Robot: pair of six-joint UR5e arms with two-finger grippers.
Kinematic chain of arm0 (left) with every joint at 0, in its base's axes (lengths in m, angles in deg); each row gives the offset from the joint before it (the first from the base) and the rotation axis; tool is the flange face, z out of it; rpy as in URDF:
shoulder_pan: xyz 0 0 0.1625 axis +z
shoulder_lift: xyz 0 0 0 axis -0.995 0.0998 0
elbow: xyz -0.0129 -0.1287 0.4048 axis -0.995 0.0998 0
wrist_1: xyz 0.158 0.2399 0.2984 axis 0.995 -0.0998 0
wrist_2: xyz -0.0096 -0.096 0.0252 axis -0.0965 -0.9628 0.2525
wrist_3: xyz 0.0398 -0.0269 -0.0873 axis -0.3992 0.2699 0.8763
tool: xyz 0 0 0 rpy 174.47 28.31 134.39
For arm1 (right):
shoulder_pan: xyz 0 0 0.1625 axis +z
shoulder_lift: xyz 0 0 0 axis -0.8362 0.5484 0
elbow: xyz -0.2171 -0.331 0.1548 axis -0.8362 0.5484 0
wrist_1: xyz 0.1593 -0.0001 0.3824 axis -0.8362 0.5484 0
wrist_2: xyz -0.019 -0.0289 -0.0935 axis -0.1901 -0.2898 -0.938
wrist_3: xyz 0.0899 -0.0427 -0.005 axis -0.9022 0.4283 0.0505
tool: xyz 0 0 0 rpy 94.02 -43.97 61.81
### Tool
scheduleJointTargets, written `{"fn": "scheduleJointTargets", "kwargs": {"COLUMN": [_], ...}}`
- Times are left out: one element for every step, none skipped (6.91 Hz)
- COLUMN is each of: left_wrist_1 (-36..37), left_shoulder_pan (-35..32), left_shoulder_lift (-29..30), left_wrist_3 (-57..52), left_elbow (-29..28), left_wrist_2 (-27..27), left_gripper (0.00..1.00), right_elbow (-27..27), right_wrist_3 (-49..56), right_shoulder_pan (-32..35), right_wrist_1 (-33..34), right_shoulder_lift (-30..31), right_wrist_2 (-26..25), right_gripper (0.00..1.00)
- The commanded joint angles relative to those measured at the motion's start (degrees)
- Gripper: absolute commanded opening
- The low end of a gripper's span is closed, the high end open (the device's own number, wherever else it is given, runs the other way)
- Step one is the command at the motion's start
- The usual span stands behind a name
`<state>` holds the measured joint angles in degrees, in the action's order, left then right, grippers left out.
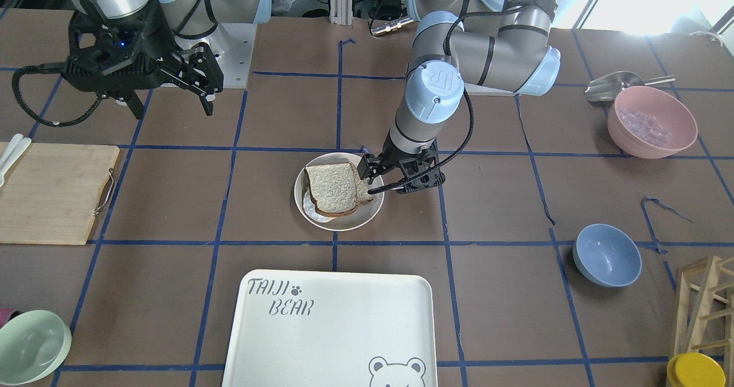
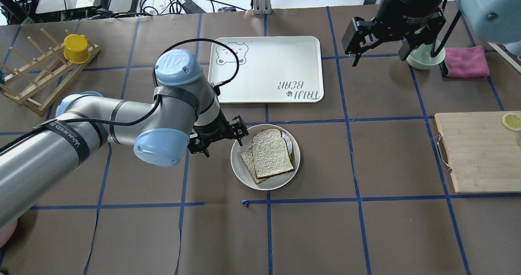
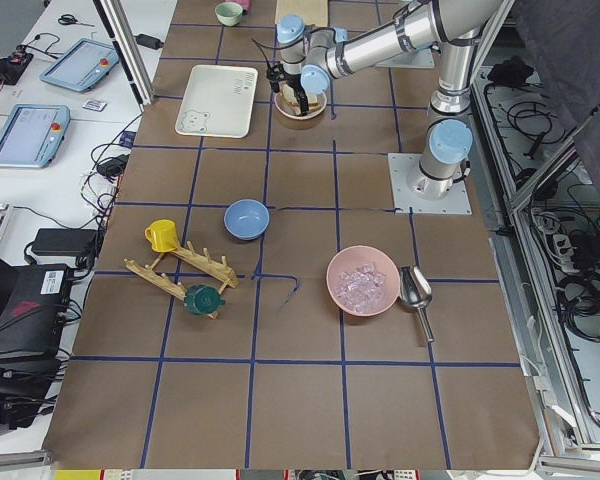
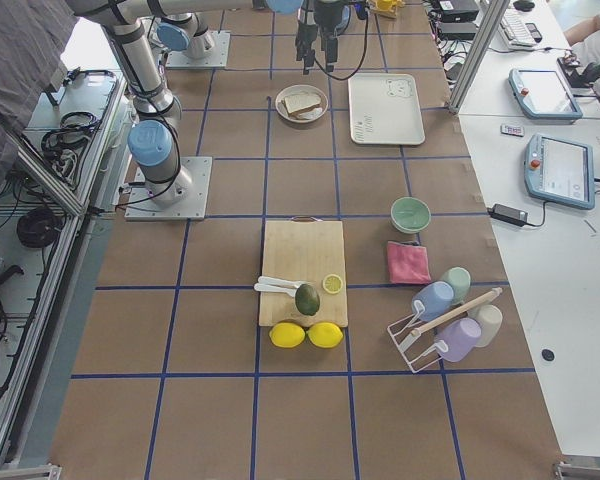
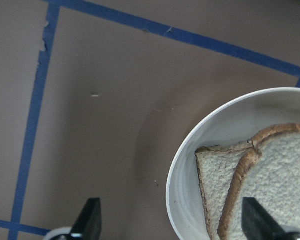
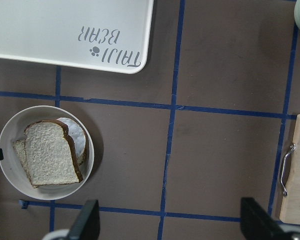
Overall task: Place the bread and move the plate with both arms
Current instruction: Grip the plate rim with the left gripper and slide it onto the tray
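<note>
The round off-white plate sits mid-table. The large pale bread slice lies on it, on top of a smaller tan slice. My left gripper is open at the plate's rim on the robot's left side. In the left wrist view its fingertips stand wide apart, one over the table and one over the bread, straddling the rim. It touches neither the plate nor the bread. My right gripper is open and empty, high above the table, away from the plate.
The white "TAIJI BEAR" tray lies just beyond the plate. A wooden cutting board is on the robot's right, with a green bowl and pink cloth beyond it. A blue bowl and pink bowl stand on the left.
</note>
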<state>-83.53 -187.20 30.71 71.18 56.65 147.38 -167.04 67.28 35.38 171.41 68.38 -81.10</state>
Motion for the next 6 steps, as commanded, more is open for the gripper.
{"fn": "scheduleJointTargets", "kwargs": {"left_wrist_1": [3.4,3.4,3.4,3.3,3.3,3.3], "left_shoulder_pan": [-0.6,-0.8,-1.1,-1.1,-1.1,-1.1], "left_shoulder_lift": [2.6,3.5,3.8,3.9,4.0,4.0], "left_wrist_3": [0.9,1.0,0.8,-0.8,-1.5,-1.6], "left_elbow": [2.5,2.7,2.6,2.7,2.7,2.8], "left_wrist_2": [-1.0,-1.3,-1.3,-1.3,-1.2,-1.2], "left_gripper": [0.97,0.89,0.72,0.36,0.11,0.0], "right_elbow": [-0.1,-0.1,-0.1,-0.1,-0.1,-0.1], "right_wrist_3": [0.4,0.3,0.4,0.4,0.4,0.4], "right_shoulder_pan": [-0.4,-0.4,-0.4,-0.4,-0.4,-0.4], "right_wrist_1": [-0.1,-0.1,-0.1,-0.1,0.0,-0.1], "right_shoulder_lift": [0.3,0.3,0.3,0.3,0.3,0.3], "right_wrist_2": [0.0,0.0,0.0,0.0,-0.1,-0.1], "right_gripper": [1.0,1.0,1.0,1.0,1.0,1.0]}}
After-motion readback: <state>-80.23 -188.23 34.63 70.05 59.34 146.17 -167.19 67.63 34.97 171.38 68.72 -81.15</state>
